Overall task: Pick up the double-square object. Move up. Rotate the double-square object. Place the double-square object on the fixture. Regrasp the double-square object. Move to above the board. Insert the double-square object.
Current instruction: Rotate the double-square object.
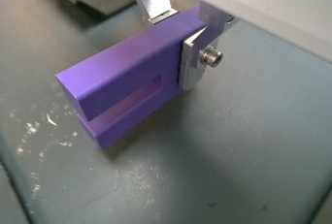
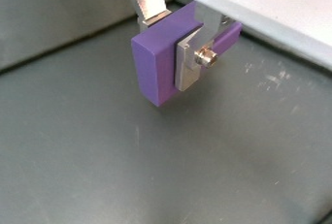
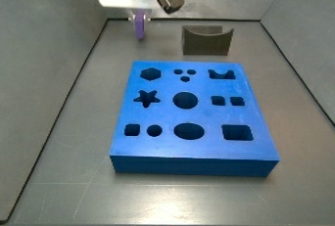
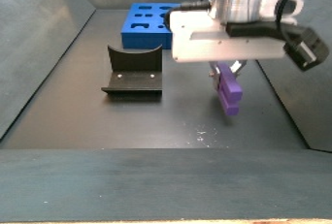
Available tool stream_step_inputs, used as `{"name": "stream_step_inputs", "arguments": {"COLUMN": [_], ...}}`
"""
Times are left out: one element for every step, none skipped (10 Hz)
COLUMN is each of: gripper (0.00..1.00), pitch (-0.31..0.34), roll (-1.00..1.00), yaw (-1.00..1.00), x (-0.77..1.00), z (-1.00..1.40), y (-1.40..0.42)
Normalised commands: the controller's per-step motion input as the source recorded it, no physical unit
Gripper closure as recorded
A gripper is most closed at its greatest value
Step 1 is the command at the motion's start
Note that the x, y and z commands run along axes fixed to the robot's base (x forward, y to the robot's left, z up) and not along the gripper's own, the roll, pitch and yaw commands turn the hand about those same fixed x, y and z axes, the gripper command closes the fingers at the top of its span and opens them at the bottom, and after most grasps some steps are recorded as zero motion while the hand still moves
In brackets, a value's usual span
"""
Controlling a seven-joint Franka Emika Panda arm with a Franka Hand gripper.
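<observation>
My gripper is shut on the purple double-square object, with one silver finger on each flat face. The object's notched end points away from the gripper. Both wrist views show it, and it hangs over bare grey floor. In a side view the gripper holds the object at the far left, beyond the blue board and to the left of the dark fixture. In a side view the object hangs to the right of the fixture.
Grey walls enclose the floor on the left, right and far sides in both side views. The board lies at the far end in a side view, behind the fixture. A light scuffed patch marks the floor near the object.
</observation>
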Motion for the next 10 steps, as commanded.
{"name": "stream_step_inputs", "arguments": {"gripper": [1.0,1.0,1.0,1.0,1.0,1.0,1.0,1.0,1.0,1.0], "pitch": [-0.014,-0.018,-0.006,-0.006,-0.002,-0.003,-0.004,-0.004,-0.004,-0.004], "roll": [-0.03,-0.04,-0.05,-0.05,-0.05,-0.05,-0.05,-0.05,-0.05,-0.05], "yaw": [0.03,0.03,0.03,0.03,0.03,0.03,0.03,0.03,0.03,0.03], "x": [0.05,0.05,0.03,0.03,0.02,0.03,0.03,0.03,0.03,0.03], "z": [-0.44,-0.32,-0.22,-0.22,-0.23,-0.23,-0.22,-0.22,-0.22,-0.22], "y": [0.0,0.0,0.0,0.0,0.0,0.0,0.0,0.0,0.0,0.0]}}
